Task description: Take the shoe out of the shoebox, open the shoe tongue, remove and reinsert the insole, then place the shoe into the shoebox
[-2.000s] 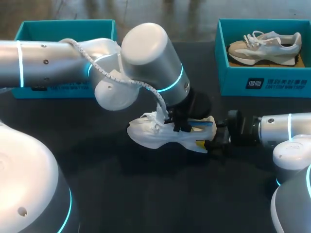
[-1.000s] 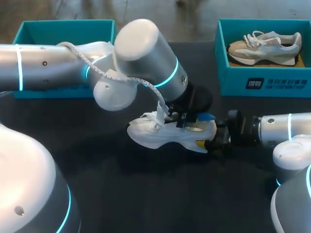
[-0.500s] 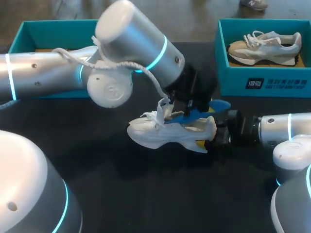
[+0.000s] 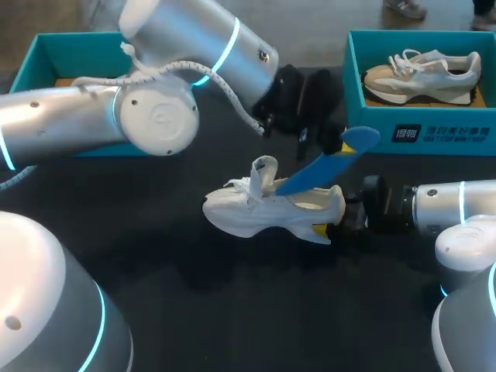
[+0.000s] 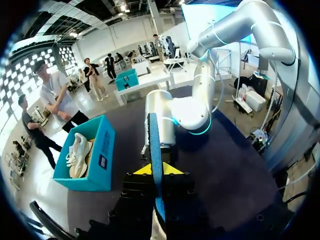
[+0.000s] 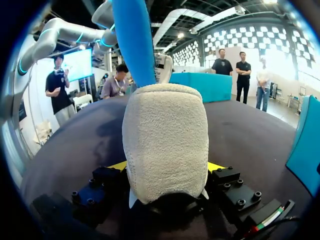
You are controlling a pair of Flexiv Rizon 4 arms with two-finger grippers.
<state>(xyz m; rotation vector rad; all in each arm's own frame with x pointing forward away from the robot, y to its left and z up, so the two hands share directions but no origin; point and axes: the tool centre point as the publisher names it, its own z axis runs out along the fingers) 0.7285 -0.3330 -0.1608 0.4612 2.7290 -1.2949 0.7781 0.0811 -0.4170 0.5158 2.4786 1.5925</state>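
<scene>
White shoe (image 4: 267,211) stands on sole in middle of tabletop (image 4: 232,310), toe toward left arm side, outside both boxes. Right hand (image 6: 166,167) is clamped on heel, one yellow tip at each side. Left hand (image 5: 156,171), above shoe, pinches blue insole (image 4: 325,164). Insole slants, lower end inside shoe opening. Tongue (image 4: 263,172) stands up. Left box (image 4: 101,46) behind left arm. Right box (image 4: 372,116) holds second shoe (image 4: 422,74).

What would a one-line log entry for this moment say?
left pincer: shut on insole, above shoe | right pincer: shut on shoe's heel | insole: lower end at shoe's opening | step: insole removal
</scene>
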